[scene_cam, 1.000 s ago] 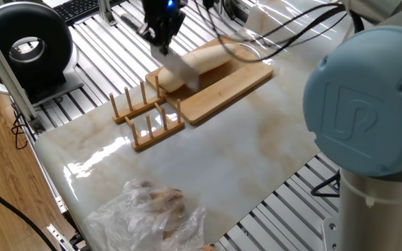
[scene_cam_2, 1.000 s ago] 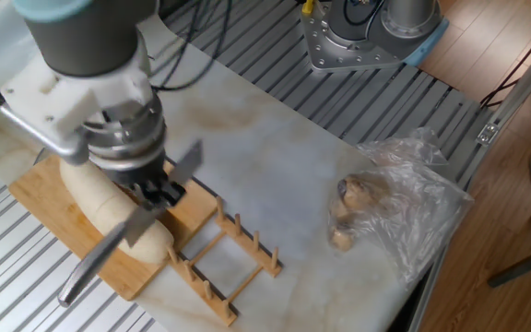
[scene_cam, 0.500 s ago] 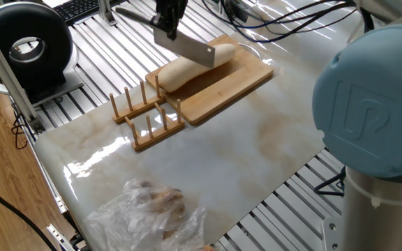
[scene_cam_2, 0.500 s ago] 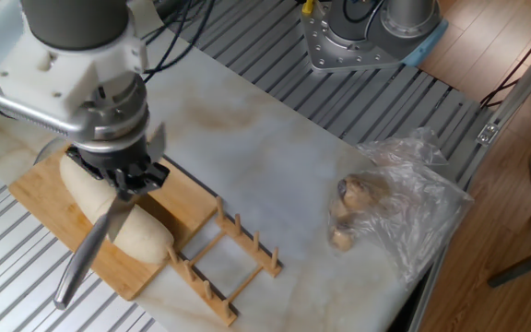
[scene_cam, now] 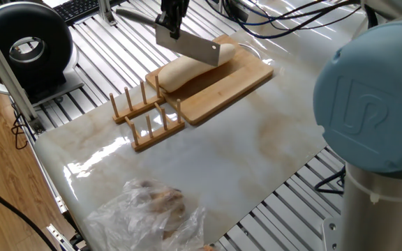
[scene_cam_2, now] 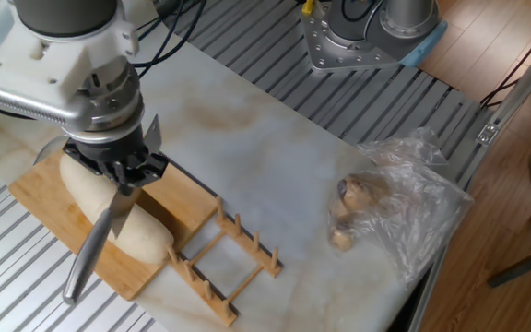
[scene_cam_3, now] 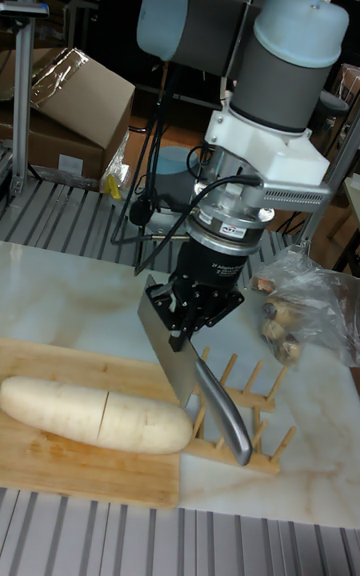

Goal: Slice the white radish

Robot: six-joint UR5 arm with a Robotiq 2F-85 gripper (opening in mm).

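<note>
The table (scene_cam: 257, 153) is a smooth marble-look slab, and on it, at the far side in one fixed view, lies a wooden board (scene_cam_3: 60, 461) with a peg rack (scene_cam_2: 233, 267) touching its near corner and a plastic bag (scene_cam_2: 385, 207) well apart. The radish (scene_cam_3: 95, 414) lies lengthwise on the board, thick, smooth and cream-white, with a thin cut line across its middle in the tall view, so it looks already parted into two pieces that rest end to end. It is probably dense and fairly heavy, stiff and crisp rather than soft, so a blade should meet firm resistance and then break through cleanly. Its round, slick skin means it may roll or skid on the board under a slanted push, since nothing holds it down. A straight downward press across its width is the safest way to work it, and the uncut stretches either side of the line are where to cut. The gripper (scene_cam_3: 205, 311) hangs above the radish, its jaws clamped on the knife (scene_cam_3: 190, 381) where blade meets handle, the blade raised clear and the handle sticking out to the side.
</note>
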